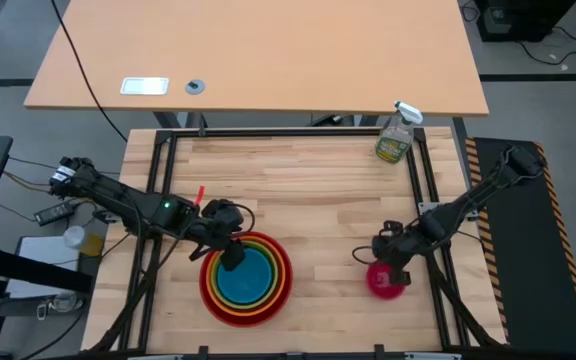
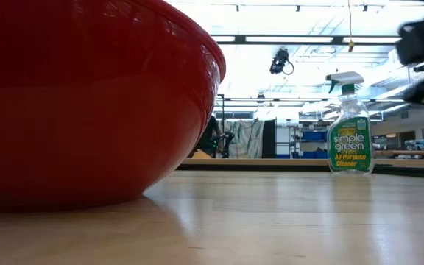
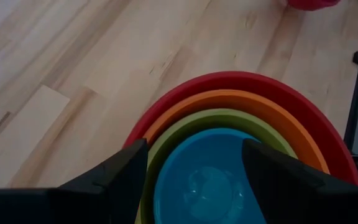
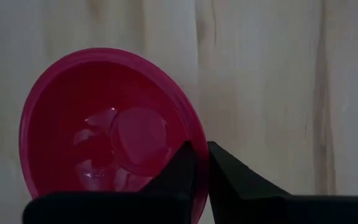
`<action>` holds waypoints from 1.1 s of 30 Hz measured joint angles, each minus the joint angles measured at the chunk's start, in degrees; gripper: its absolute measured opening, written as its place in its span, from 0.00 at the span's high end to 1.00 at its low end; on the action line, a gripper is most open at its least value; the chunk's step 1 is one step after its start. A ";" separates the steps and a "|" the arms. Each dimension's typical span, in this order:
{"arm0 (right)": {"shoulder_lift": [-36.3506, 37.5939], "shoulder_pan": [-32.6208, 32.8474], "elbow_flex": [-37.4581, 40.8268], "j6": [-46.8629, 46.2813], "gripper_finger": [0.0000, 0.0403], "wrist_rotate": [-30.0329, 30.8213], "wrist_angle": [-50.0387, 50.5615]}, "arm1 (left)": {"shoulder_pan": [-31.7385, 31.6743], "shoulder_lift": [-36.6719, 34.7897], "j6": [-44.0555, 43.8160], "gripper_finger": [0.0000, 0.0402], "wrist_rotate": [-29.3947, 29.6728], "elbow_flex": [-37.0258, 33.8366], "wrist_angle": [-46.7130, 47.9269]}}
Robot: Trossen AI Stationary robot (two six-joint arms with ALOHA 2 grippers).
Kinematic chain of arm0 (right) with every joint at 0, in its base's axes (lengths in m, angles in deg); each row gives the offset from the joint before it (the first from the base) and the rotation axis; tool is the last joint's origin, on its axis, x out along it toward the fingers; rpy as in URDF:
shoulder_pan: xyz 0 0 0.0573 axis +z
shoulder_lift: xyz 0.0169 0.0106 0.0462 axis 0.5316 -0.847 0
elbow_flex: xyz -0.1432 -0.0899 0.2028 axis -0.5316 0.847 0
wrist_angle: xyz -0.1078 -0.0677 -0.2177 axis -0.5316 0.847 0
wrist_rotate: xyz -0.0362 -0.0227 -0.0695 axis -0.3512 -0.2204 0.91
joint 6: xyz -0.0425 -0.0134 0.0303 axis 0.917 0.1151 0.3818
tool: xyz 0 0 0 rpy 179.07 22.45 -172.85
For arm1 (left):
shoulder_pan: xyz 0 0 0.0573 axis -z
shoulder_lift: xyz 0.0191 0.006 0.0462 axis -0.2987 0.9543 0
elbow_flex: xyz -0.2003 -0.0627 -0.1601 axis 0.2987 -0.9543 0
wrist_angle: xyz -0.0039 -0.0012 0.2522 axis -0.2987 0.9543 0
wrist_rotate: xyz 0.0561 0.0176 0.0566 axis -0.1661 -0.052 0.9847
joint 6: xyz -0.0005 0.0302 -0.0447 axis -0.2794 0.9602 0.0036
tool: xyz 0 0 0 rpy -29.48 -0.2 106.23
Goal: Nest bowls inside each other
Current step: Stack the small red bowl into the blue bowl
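Four bowls sit nested on the table (image 1: 308,190) near its front edge, left of centre: the red bowl (image 1: 280,293) outermost, then the orange bowl (image 1: 274,262), the lime green bowl (image 1: 266,254), and the blue bowl (image 1: 248,280) innermost. In the low view the red bowl's wall fills the left side of the frame.

The left hand (image 1: 230,254) hovers over the far side of this stack, its fingers (image 3: 126,174) spread wide apart with nothing between them; the left wrist view looks down into the blue bowl.

The magenta pink bowl (image 1: 385,281) is held up off the table toward the right front, well apart from the stack. The right hand (image 1: 400,272) is at this bowl, its fingers (image 4: 182,163) drawn together and clamped on the bowl's rim, one inside and one outside the wall.

A spray bottle (image 1: 396,135) with a green label stands upright at the table's far right corner
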 joint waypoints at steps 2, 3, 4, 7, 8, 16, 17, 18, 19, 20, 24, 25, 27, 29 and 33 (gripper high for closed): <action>0.00 -1.76 -2.22 0.53 0.91 0.00 -0.19 | -0.01 0.00 -0.51 0.35 0.00 0.00 -0.02; 0.00 -2.87 -3.37 0.98 0.91 0.00 -0.47 | -0.12 0.00 -0.93 0.35 -0.01 0.00 -0.04; 0.00 -4.00 -4.48 1.64 0.91 0.00 -0.81 | -0.31 -0.03 -1.14 0.35 -0.03 0.00 -0.10; -0.51 -8.00 -8.04 3.35 0.91 0.00 -2.05 | -0.37 -0.11 -0.97 0.35 -0.04 0.00 -0.21; -1.17 -9.54 -9.51 4.21 0.91 -0.07 -2.00 | -0.39 -0.11 -0.47 0.35 -0.04 0.00 -0.23; -14.60 -17.65 -26.58 16.46 0.91 -2.99 -2.02 | -0.39 -0.21 1.44 0.35 -0.04 0.00 -0.14; -16.78 -18.27 -29.29 17.84 0.91 -3.05 -2.00 | -0.38 -0.45 1.46 0.35 -0.04 0.00 0.06; -18.90 -18.88 -31.84 19.05 0.91 -3.09 -2.05 | -0.29 -0.70 1.46 0.35 0.00 0.00 0.32; -20.98 -19.46 -34.50 20.18 0.91 -3.12 -2.06 | -0.26 -1.13 1.44 0.35 0.15 0.00 0.51; -23.03 -20.05 -36.96 21.26 0.91 -3.19 -2.14 | -0.23 -1.59 1.46 0.35 0.54 0.00 0.86; -30.71 -22.26 -45.18 23.64 0.91 -4.91 -3.50 | -0.22 -4.60 1.91 0.35 2.58 0.00 1.79; -32.42 -22.74 -46.76 23.75 0.91 -5.68 -4.66 | -0.22 -5.62 2.25 0.35 3.51 0.00 1.80; -35.59 -23.48 -49.46 23.62 0.91 -7.04 -6.73 | -0.22 -7.74 3.57 0.35 5.16 0.00 1.96; -38.37 -24.00 -51.87 22.46 0.90 -8.05 -8.71 | -0.24 -9.89 5.13 0.35 5.83 0.00 2.01; -43.65 -24.34 -56.76 21.29 0.90 -9.21 -12.58 | -0.24 -13.41 8.36 0.35 6.26 0.00 3.06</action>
